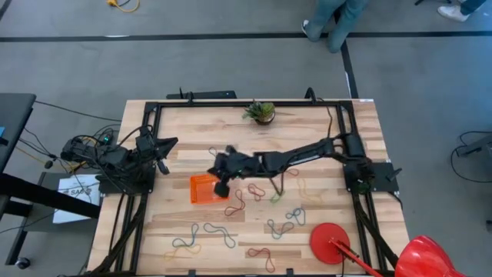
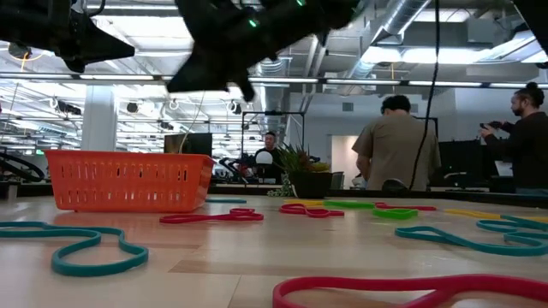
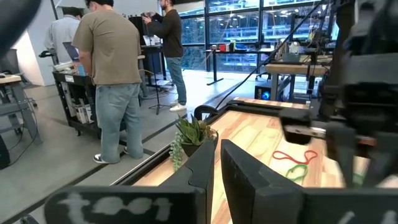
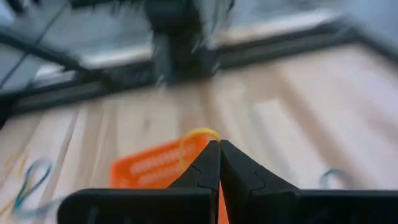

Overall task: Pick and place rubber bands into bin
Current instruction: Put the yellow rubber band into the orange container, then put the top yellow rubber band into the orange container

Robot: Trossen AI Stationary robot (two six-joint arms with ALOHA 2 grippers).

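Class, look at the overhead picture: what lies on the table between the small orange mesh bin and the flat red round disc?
In the high view, loose rubber bands lie on the wood between the orange mesh bin and the red disc.

Orange mesh bin (image 1: pixel 204 188); red, green, blue, yellow rubber bands (image 1: pixel 281 228).

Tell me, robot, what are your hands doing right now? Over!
Right gripper shut on a yellow band, above the bin. Left gripper shut, empty, parked at table's left edge. More bands loose on table. Nothing blocking.
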